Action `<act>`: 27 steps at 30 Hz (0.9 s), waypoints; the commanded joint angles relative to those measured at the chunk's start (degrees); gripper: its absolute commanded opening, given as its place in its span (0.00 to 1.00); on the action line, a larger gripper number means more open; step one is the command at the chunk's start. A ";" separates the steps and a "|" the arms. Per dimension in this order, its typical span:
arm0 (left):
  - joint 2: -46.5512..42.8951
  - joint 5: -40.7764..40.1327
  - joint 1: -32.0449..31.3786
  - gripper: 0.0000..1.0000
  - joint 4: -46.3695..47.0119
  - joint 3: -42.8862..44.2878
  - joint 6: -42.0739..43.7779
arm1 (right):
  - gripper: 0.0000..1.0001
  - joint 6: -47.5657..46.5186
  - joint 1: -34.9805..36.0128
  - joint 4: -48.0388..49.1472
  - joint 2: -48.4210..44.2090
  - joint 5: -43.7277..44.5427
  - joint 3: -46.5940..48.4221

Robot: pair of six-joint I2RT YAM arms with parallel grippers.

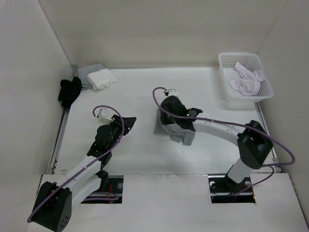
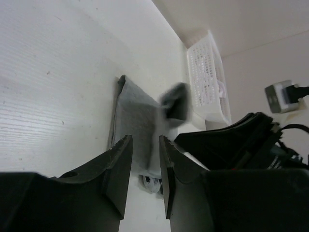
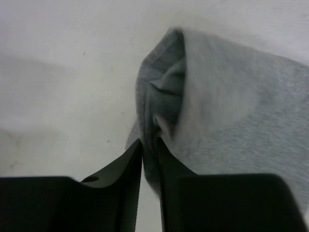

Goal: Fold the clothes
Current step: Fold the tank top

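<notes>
Right pincer (image 3: 149, 143) nips bunched edge of clothes (image 3: 231, 111); left pincer (image 2: 146, 140) apart.

Plain medium-grey soft fabric garment (image 1: 159, 126) (image 2: 133, 121) (image 3: 231, 111), unpatterned, folded into a compact layered packet. Lying near the middle of the white counter (image 1: 140, 152), slightly to the right. One edge bunched up into a wrinkled peak, the rest flat.

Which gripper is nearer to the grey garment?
Right. The right gripper is at the grey garment, touching its folded edge; the left gripper hangs apart, off to its left.
</notes>
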 commanded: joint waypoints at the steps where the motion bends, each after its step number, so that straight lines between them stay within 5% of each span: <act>1: -1.33 1.61 1.82 0.27 2.41 -1.10 -0.70 | 0.32 -0.31 5.97 -3.75 5.22 2.10 7.23; 4: -0.55 2.58 3.06 0.27 2.23 -0.84 -0.62 | 0.43 1.10 8.79 -2.18 2.09 2.19 5.59; 7: 2.26 2.06 2.01 0.28 2.76 0.57 0.35 | 0.43 2.59 8.45 1.51 -5.81 2.46 -1.78; 9: 5.50 1.44 0.17 0.28 3.46 2.23 1.22 | 0.38 4.08 4.51 3.97 -12.23 2.63 -8.37; 13: 14.20 -0.84 -5.45 0.28 7.06 6.62 2.98 | 0.10 7.60 -4.10 7.84 -23.48 2.46 -21.46; 18: 23.18 -3.12 -11.78 0.31 7.25 12.08 5.88 | 0.05 11.82 -10.79 13.47 -37.54 1.67 -36.15; 23: 23.63 -6.29 -12.76 0.37 5.05 9.98 8.87 | 0.16 15.60 -12.47 15.49 -49.94 3.24 -46.26; 27: 22.84 -7.09 -11.80 0.40 0.58 8.31 12.12 | 0.39 17.10 -15.27 16.55 -56.80 5.18 -52.59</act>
